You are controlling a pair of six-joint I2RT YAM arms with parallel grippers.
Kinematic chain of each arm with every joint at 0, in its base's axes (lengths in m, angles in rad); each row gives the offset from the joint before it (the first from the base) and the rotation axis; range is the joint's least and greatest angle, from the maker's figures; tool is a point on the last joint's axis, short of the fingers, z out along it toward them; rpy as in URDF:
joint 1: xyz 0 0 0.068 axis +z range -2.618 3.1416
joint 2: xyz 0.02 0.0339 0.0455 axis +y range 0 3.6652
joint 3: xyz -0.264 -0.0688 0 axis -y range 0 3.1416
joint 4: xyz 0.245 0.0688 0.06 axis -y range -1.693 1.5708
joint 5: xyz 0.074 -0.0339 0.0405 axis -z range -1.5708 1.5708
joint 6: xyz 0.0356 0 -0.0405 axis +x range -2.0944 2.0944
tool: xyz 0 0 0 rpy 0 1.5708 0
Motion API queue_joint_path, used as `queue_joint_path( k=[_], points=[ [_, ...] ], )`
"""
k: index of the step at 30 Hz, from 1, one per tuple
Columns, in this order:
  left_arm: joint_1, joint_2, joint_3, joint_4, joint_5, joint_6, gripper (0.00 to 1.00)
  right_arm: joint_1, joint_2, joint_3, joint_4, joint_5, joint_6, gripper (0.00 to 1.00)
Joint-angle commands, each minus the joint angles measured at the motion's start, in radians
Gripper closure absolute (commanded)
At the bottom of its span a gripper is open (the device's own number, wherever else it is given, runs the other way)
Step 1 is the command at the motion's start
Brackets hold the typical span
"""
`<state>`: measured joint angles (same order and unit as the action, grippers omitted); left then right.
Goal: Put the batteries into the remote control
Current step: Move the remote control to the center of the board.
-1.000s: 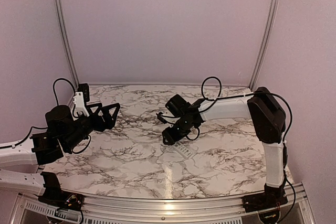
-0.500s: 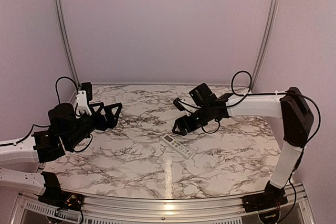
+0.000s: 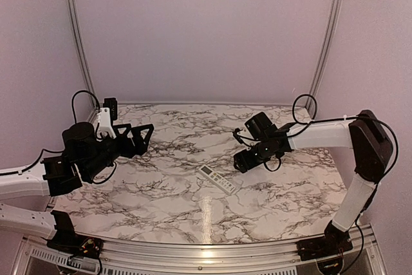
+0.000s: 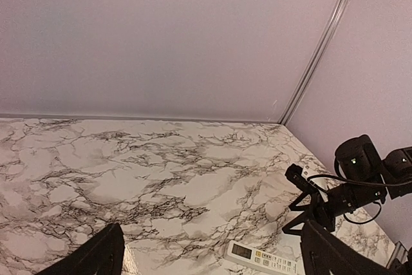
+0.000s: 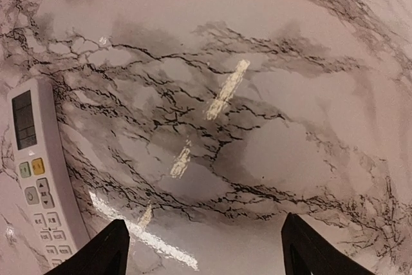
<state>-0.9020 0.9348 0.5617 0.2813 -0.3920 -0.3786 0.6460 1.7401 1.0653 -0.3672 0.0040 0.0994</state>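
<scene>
The white remote control lies flat on the marble table, screen and buttons facing up, also in the left wrist view and at the left edge of the right wrist view. My right gripper hovers just right of it, open, with only bare marble between its fingers. My left gripper is held above the table's left side, open and holding nothing, aimed level across the table. The batteries are out of view.
The marble table is closed in by pale walls with metal corner rails. The right arm's forearm and cable reach in from the right.
My right gripper opened, let go of the remote and drew back to the right, leaving it flat on the table. The left arm crept slightly forward.
</scene>
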Motion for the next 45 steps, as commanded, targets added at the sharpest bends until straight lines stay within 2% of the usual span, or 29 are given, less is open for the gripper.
queue_joint_path(
  k=[1, 14, 26, 37, 40, 45],
  points=[
    [0.005, 0.025, 0.040, -0.024, 0.022, -0.004, 0.01, 0.015, 0.019, -0.004, -0.018, 0.058, -0.019, 0.20],
    [0.004, 0.024, 0.044, -0.022, 0.021, -0.001, 0.01, 0.115, 0.051, -0.043, -0.040, 0.049, 0.017, 0.20],
    [0.005, 0.007, 0.031, -0.032, 0.025, -0.010, 0.01, 0.221, 0.052, -0.064, 0.021, -0.088, 0.069, 0.20],
    [0.005, 0.065, 0.077, -0.079, 0.045, -0.027, 0.01, 0.253, 0.057, -0.063, 0.059, -0.154, 0.078, 0.19],
    [0.005, 0.095, 0.110, -0.112, 0.055, -0.029, 0.01, 0.253, 0.042, -0.082, 0.095, -0.201, 0.079, 0.19],
    [0.006, 0.165, 0.175, -0.178, 0.091, -0.032, 0.01, 0.252, 0.007, -0.080, 0.098, -0.194, 0.074, 0.19]
  ],
)
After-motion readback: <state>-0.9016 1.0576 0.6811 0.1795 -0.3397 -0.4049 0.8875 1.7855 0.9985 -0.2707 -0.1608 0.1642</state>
